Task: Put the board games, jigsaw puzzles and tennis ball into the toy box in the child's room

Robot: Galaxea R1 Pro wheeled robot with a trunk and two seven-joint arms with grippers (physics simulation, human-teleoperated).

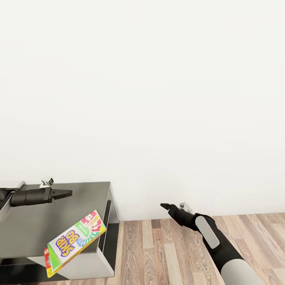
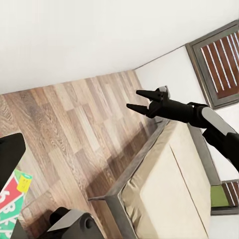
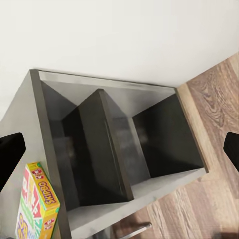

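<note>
SKIP-BO board game [image 1: 75, 242] lies nearest, flat on the dark-grey bench [image 1: 23, 225], overhanging its front edge, below and just ahead of the left gripper [image 1: 68, 193]. That gripper hovers above the bench top with its jaws wide open and empty. The right gripper [image 1: 164, 206] hangs over the wood floor [image 1: 158, 249], well apart from the box; the left wrist view shows its jaws wide open and empty, with the bed [image 2: 169, 189] beyond. No toy box shows. To take the game well, I judge the left jaws should stay spread, drop onto the overhanging edge, and pinch across the box's thickness so it cannot tip off.
</note>
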